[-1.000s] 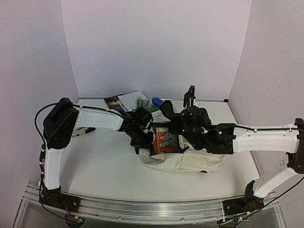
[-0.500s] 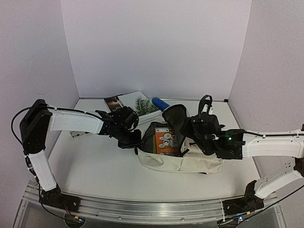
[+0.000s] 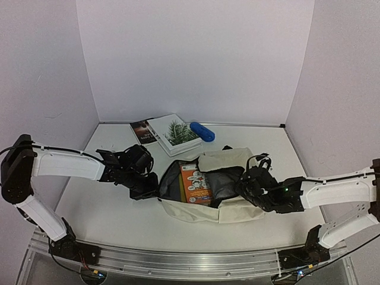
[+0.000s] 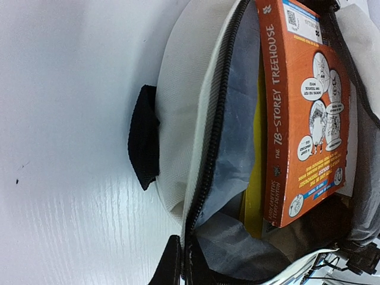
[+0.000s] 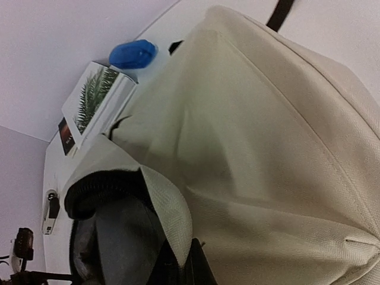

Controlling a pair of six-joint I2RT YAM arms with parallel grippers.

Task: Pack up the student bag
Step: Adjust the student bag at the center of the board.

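Note:
The cream student bag [image 3: 237, 209] lies open on the table's middle, grey lining showing. An orange book [image 3: 196, 183] stands inside it, with something yellow [image 4: 255, 178] beside the book. My left gripper [image 3: 149, 189] is shut on the bag's left rim by the zipper [image 4: 217, 119]. My right gripper [image 3: 244, 187] is shut on the right edge of the opening; the wrist view shows the cream flap [image 5: 169, 208] pinched between its fingers. Both hold the mouth spread wide and low.
A palm-cover book [image 3: 175, 132] on a darker book [image 3: 142, 130] lies at the back, with a blue case [image 3: 202, 131] beside them. A small dark and silver object [image 5: 50, 208] lies at the far left. Walls close in on three sides.
Both grippers have moved down and apart, the left leftward, the right rightward. The bag has gone from bunched and upright to spread open, and the orange book now leans inside it.

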